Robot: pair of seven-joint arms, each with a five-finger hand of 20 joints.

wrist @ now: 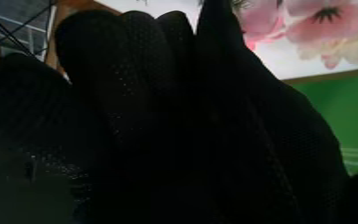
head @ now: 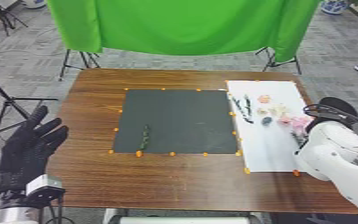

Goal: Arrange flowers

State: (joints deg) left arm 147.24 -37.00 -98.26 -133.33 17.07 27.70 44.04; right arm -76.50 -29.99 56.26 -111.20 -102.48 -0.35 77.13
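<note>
The brown desk (head: 158, 185) is seen nearest; by its left edge the left hand (head: 24, 152) is held raised, its fingers loosely spread and partly curled, with nothing gripped. A dark mat (head: 180, 117) is laid on the desk, edged with orange markers (head: 139, 154); on its near left part a green sprig (head: 145, 136) is placed lengthwise. To the right a white sheet (head: 269, 157) is spread; over its right edge the right hand (head: 334, 111) is held, its fingers side by side in the right wrist view, mostly curled; whether anything is held by them cannot be told. Beside that hand pink flowers (head: 297, 123) are laid on the sheet; to their left a dark oval piece (head: 266, 121) is set, and farther left dark leafy stems (head: 247, 108); cream flowers (head: 278, 109) are placed beyond the pink ones, then a peach flower (head: 264, 99). Beyond the desk a green cloth (head: 184, 25) is hung.
</note>
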